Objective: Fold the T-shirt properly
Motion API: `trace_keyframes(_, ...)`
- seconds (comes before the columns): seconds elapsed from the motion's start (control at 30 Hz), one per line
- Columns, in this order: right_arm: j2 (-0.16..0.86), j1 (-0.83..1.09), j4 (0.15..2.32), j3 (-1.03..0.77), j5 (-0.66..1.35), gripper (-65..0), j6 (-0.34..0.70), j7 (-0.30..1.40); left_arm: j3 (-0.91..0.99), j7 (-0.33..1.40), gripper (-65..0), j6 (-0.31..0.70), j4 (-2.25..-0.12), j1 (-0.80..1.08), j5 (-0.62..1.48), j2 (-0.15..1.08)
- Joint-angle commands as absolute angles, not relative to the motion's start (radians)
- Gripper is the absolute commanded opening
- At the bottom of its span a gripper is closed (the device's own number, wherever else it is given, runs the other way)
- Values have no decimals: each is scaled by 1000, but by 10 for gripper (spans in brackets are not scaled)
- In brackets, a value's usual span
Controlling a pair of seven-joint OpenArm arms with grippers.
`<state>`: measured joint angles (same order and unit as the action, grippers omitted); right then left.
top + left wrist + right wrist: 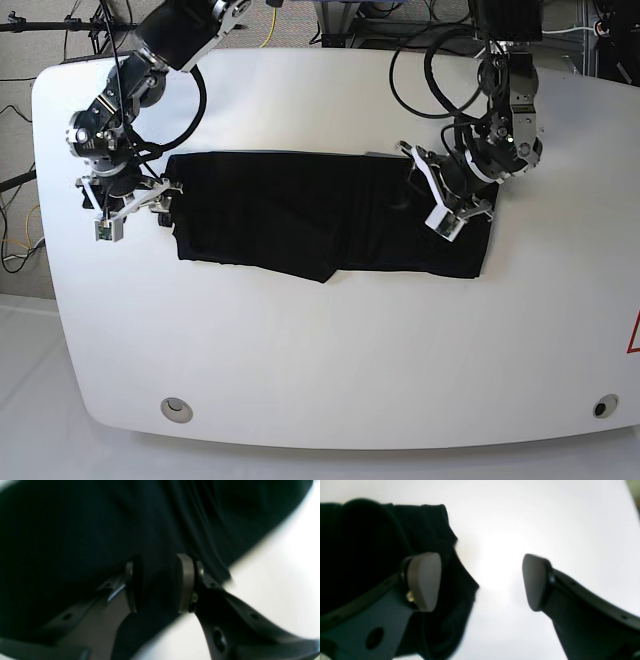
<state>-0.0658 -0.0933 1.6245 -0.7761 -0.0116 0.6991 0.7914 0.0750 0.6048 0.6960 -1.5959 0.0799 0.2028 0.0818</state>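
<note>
- Base view is showing the T-shirt (300,225) lying as a long black band across the white table (320,340), sides seemingly folded in, so the crosswise fold looks next
- Left gripper (160,582) is hovering well above the band's end, jaws partly apart with dark fabric between them; whether it is pinching cannot be told
- Right gripper (481,581) is hovering wide open and empty beside the opposite end, needing to close on that edge

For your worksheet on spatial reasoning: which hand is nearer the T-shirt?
Left. The left hand sits over the T-shirt, fabric between its fingers; the right hand is at its edge.
</note>
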Motion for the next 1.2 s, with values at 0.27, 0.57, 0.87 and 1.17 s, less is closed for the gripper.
trace_keyframes(0.27,-28,-159,1472,-770,175,-147,698,879,98,477,-369,698,-1491,33,243,87)
trace_keyframes(0.57,-2,-154,1466,-765,179,-166,698,904,99,475,-339,698,-1458,34,228,81)
trace_keyframes(0.87,35,-167,1462,-731,158,-188,698,904,106,533,-339,698,-1431,25,220,80)
trace_keyframes(1.17,39,-201,1457,-727,155,-172,698,907,108,552,-342,698,-1467,31,181,76)
